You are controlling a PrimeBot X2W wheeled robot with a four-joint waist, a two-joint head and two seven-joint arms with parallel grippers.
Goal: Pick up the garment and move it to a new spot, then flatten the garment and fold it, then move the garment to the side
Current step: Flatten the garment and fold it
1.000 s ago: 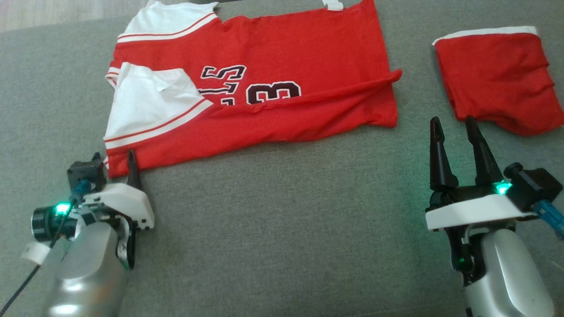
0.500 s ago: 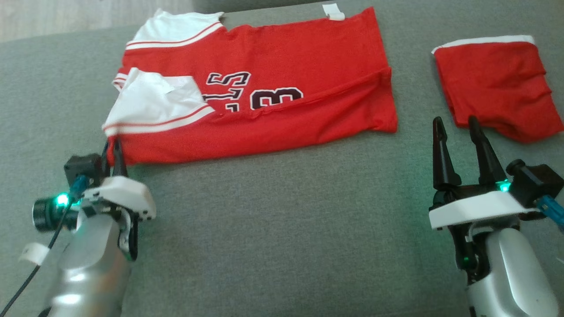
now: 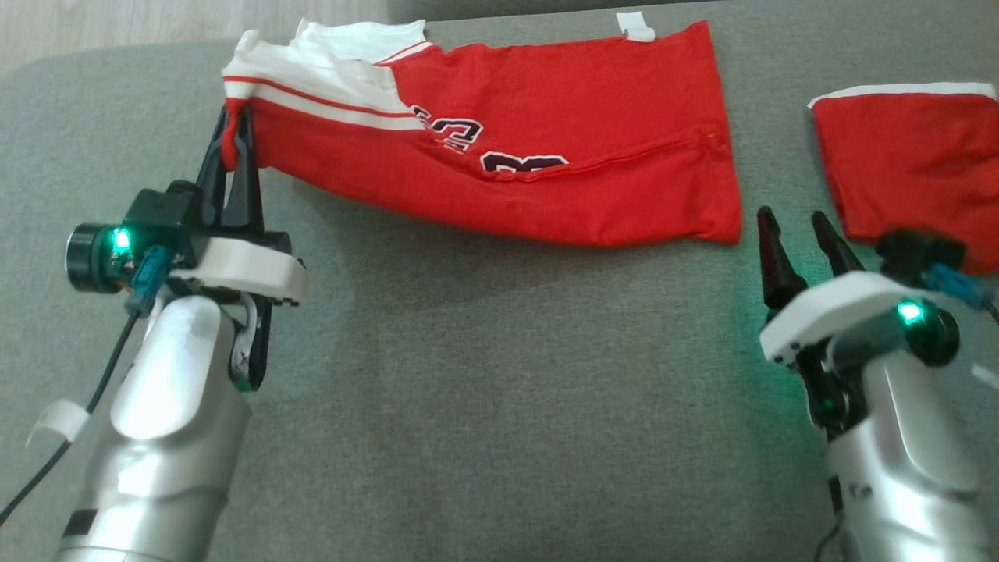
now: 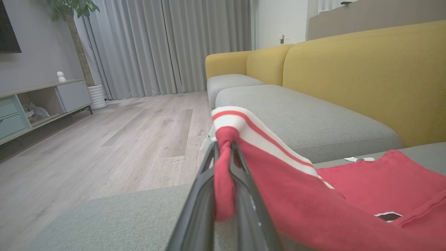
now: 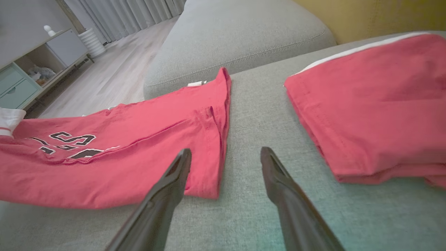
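Our left hand is pinched narrow on the shoulder corner of the red jersey shirt with white striped sleeves and dark numerals. In the left wrist view a fold of red cloth is squeezed between the two dark fingers of this hand, with the white striped band draped just past their tips. That corner hangs raised off the grey fabric sofa cushion. The rest of the jersey falls away to this hand's right and lies on the cushion.

The relation that matters is the jersey's long axis. It runs sideways from the left hand's pinch across to the hem, which ends just ahead of our right hand. That hand stands wide and holds nothing, with its fingers apart above bare cushion. From it, the near hem corner lies just ahead and slightly to the left of the left finger, close but not touching. A folded red cloth with a white edge lies ahead and to the right, apart from the jersey.

We judge the right hand to be the nearer arm for that free corner. With both ends held, the jersey could be carried taut along its length to a new spot.
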